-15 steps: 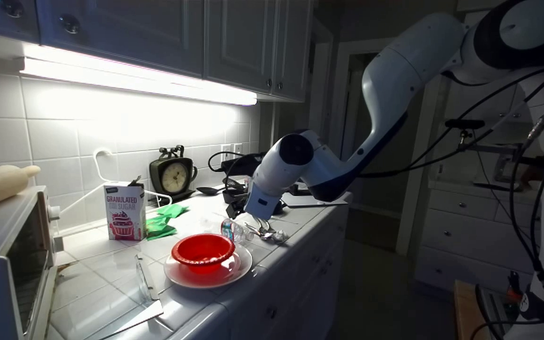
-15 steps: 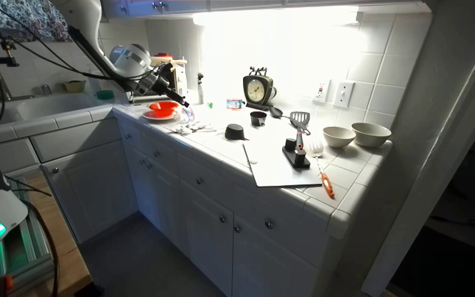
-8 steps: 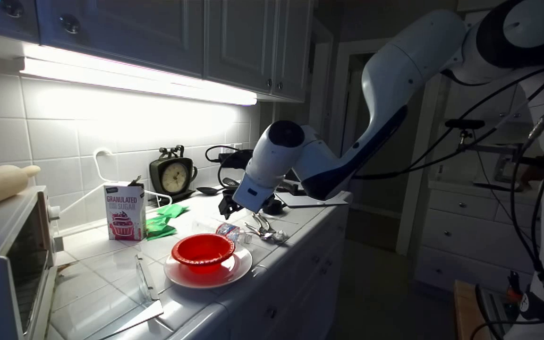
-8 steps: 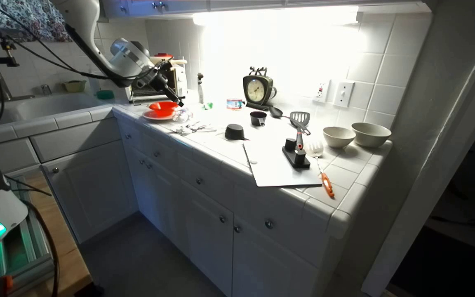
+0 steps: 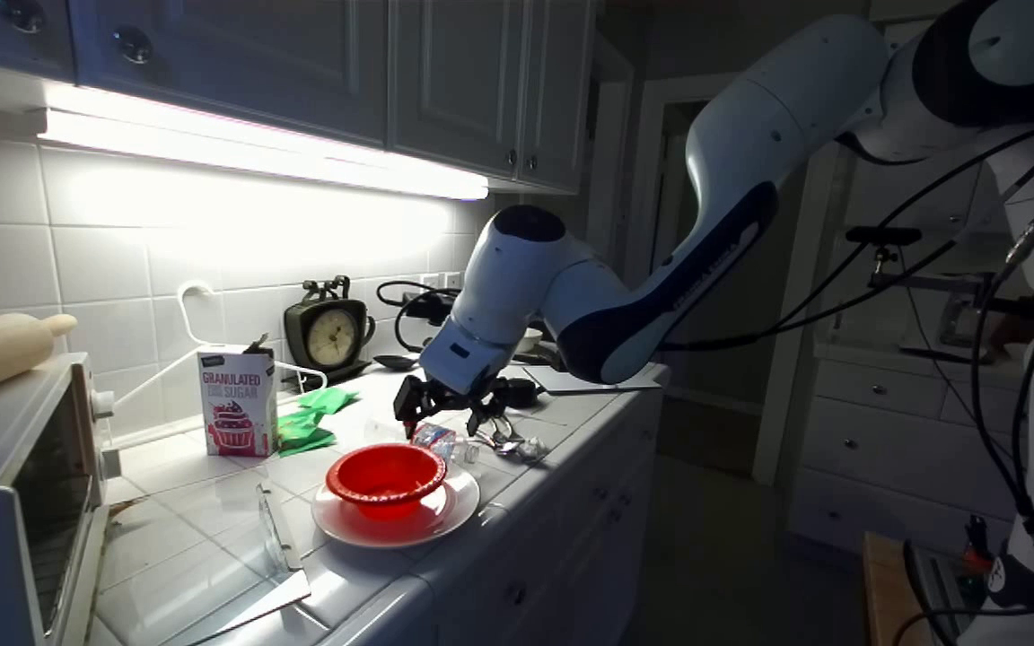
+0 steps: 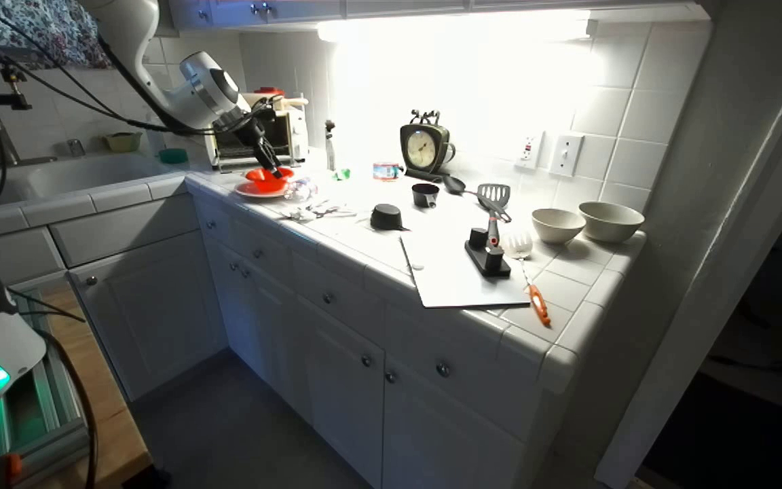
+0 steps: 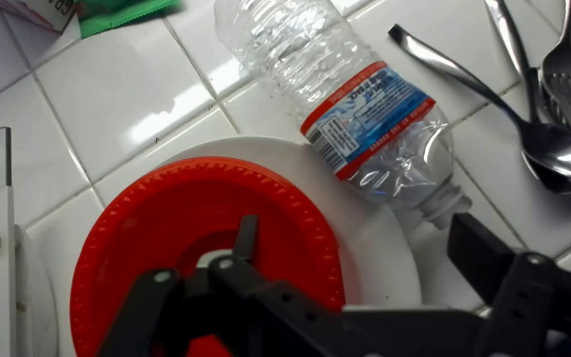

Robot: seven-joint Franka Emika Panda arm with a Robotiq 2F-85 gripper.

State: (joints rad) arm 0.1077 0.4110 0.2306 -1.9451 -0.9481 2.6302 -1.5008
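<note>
My gripper [image 7: 357, 235] stands wide open with nothing between its fingers. It hangs above a red bowl [image 7: 166, 198] with a scalloped rim, set on a white plate [image 7: 384, 258]. In the wrist view one finger [image 7: 247, 235] shows over the bowl's inside; the other is beyond the plate's edge, near the neck of a clear plastic bottle [image 7: 370, 119]. The uncapped bottle lies on its side, its red and blue label facing up, overlapping the plate's rim; whether they touch I cannot tell. Both exterior views show the gripper [image 5: 443, 420] close above the bowl [image 6: 260, 178] and bottle [image 5: 441, 438].
Loose spoons and forks [image 7: 553, 144] lie beside the bottle. A clear panel [image 7: 2, 248] stands left of the bowl. Further back are a sugar box [image 5: 239, 404], green packets [image 5: 306, 431] and a clock [image 5: 328, 332]. A toaster oven [image 5: 32, 502] borders the counter.
My gripper has moved from above the bottle toward the red bowl, and its wrist has turned. The bottle, tilted under the gripper a second ago, now lies flat. Bowl and plate are unmoved.
</note>
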